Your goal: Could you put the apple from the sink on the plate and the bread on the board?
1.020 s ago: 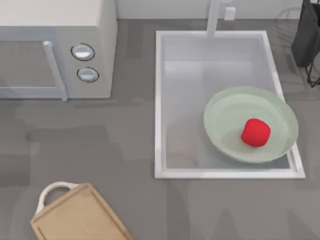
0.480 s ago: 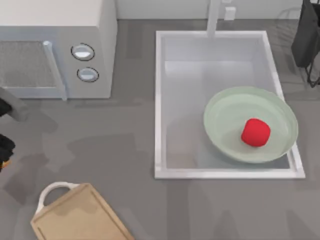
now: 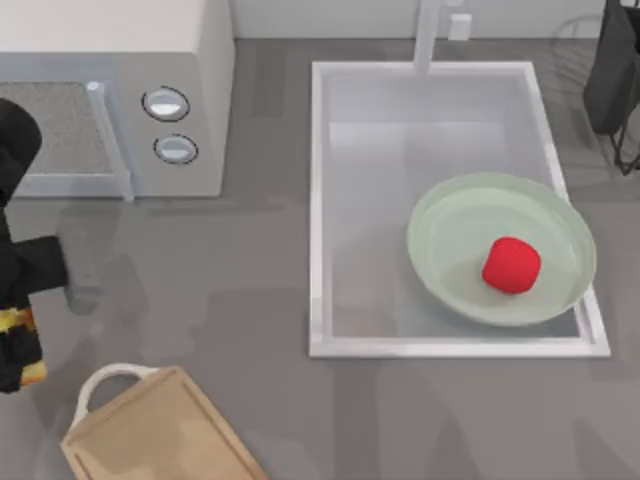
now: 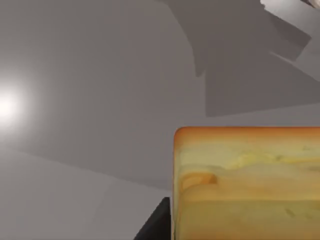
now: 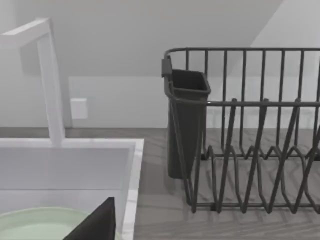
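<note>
The bread (image 4: 245, 185), a golden-orange toast slice, is held in my left gripper (image 3: 18, 348), which is shut on it at the table's left edge, just beyond the far end of the board (image 3: 150, 430). Orange bread (image 3: 30, 373) peeks out around the black fingers. The red apple (image 3: 511, 265) lies on the pale green plate (image 3: 450, 215), which rests inside the sink (image 3: 318, 200) at its front right. My right arm (image 3: 612, 70) is parked at the front right.
A white microwave (image 3: 120, 90) stands at the back left, close behind my left arm. The faucet (image 3: 428, 35) rises behind the sink. A dark wire dish rack (image 5: 250, 150) with a cutlery cup stands right of the sink.
My left arm has come in from the left edge with the bread and moved forward toward the board. The apple, plate and right arm have stayed put.
</note>
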Action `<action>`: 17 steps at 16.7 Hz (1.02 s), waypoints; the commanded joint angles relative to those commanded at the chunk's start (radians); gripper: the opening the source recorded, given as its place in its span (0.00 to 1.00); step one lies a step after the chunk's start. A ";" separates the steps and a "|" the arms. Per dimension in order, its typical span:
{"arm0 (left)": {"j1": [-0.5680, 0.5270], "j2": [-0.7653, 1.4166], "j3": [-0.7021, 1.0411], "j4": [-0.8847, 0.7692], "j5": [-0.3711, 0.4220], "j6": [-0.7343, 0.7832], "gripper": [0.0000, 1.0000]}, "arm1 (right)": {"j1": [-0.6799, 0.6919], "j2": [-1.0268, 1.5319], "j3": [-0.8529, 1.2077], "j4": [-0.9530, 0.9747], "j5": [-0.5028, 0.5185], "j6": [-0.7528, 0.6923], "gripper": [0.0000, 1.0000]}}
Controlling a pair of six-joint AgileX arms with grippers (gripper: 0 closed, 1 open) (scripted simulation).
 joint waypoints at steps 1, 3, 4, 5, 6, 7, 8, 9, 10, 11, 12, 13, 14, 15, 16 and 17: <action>-0.013 -0.005 -0.011 0.003 -0.001 0.043 0.00 | 0.000 0.000 0.000 0.000 0.000 0.000 1.00; -0.039 -0.016 -0.032 0.010 -0.002 0.129 0.00 | 0.000 0.000 0.000 0.000 0.000 0.000 1.00; -0.051 -0.022 -0.042 0.014 -0.001 0.171 0.00 | 0.000 0.000 0.000 0.000 0.000 0.000 1.00; -0.062 -0.028 -0.051 0.017 -0.001 0.211 0.00 | 0.000 0.000 0.000 0.000 0.000 0.000 1.00; -0.072 -0.034 -0.059 0.021 0.001 0.250 0.00 | 0.000 0.000 0.000 0.000 0.000 0.000 1.00; -0.081 -0.040 -0.067 0.025 0.002 0.288 0.00 | 0.000 0.000 0.000 0.000 0.000 0.000 1.00; -0.092 -0.046 -0.074 0.028 0.004 0.328 0.00 | 0.000 0.000 0.000 0.000 0.000 0.000 1.00; -0.104 -0.052 -0.081 0.032 0.006 0.369 0.00 | 0.000 0.000 0.000 0.000 0.000 0.000 1.00; -0.118 -0.058 -0.088 0.035 0.008 0.411 0.00 | 0.000 0.000 0.000 0.000 0.000 0.000 1.00; -0.132 -0.065 -0.094 0.038 0.010 0.454 0.00 | 0.000 0.000 0.000 0.000 0.000 0.000 1.00; -0.146 -0.071 -0.100 0.041 0.012 0.496 0.00 | 0.000 0.000 0.000 0.000 0.000 0.000 1.00; -0.161 -0.078 -0.105 0.045 0.015 0.539 0.00 | 0.000 0.000 0.000 0.000 0.000 0.000 1.00; -0.175 -0.086 -0.111 0.048 0.018 0.582 0.00 | 0.000 0.000 0.000 0.000 0.000 0.000 1.00; -0.189 -0.093 -0.116 0.050 0.021 0.624 0.00 | 0.000 0.000 0.000 0.000 0.000 0.000 1.00; -0.203 -0.101 -0.120 0.053 0.024 0.666 0.00 | 0.000 0.000 0.000 0.000 0.000 0.000 1.00; -0.217 -0.109 -0.125 0.056 0.028 0.709 0.00 | 0.000 0.000 0.000 0.000 0.000 0.000 1.00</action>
